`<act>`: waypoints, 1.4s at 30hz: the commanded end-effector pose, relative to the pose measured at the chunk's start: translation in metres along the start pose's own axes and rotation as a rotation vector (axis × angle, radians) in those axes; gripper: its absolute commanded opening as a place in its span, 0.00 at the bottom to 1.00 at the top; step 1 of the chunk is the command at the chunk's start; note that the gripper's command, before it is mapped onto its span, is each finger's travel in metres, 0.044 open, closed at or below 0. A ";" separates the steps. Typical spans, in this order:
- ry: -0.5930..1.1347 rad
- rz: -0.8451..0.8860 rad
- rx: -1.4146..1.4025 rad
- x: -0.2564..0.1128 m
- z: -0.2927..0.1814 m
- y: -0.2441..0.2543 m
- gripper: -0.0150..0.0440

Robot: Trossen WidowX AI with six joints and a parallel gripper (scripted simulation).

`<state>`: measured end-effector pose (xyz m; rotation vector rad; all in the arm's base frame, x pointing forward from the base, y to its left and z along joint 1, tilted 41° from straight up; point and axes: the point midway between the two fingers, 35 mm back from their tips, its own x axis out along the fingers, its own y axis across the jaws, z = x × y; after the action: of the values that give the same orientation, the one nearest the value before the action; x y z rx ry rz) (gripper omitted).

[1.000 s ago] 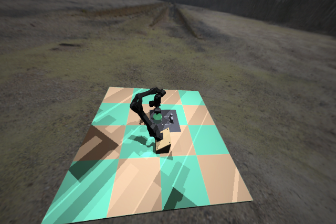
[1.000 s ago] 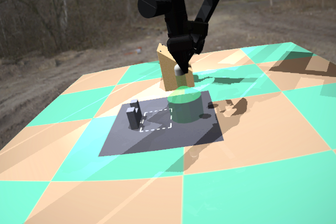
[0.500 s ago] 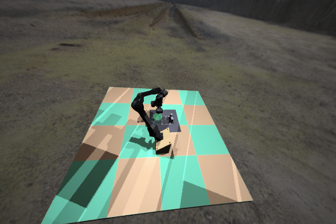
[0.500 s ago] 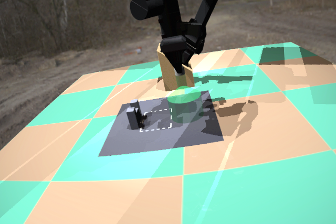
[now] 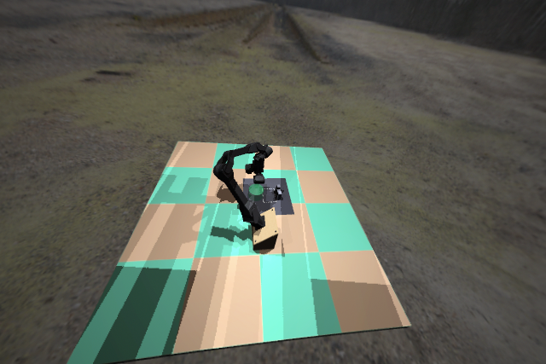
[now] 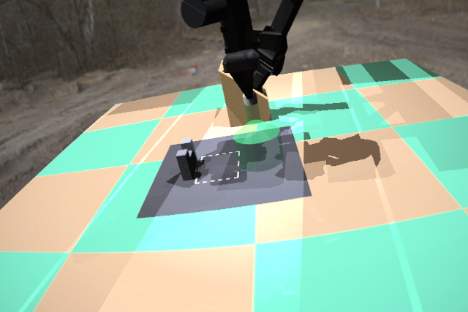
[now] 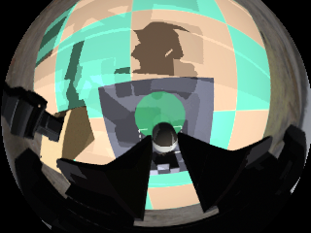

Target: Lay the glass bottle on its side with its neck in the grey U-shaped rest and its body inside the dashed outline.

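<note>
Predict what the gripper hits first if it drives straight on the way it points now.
Probably the shoulder of the glass bottle: the gripper points down along the upright bottle, shut on its neck. Exact gap unclear; the dark mat lies below.

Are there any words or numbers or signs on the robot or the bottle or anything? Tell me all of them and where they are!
There are none I can read. The green glass bottle, the black arm and the grey rest show no letters or numbers.
The only marking is a white dashed outline on the dark mat, and it has no writing.
Tiny print would be too small to see.
</note>
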<state>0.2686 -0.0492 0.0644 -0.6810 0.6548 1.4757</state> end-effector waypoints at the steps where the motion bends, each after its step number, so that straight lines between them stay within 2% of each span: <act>1: 0.003 0.000 -0.005 0.000 -0.001 0.000 0.44; 42: -0.064 0.000 0.003 -0.006 -0.028 0.000 0.44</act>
<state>0.2690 -0.0668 0.0549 -0.6167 0.5970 1.4935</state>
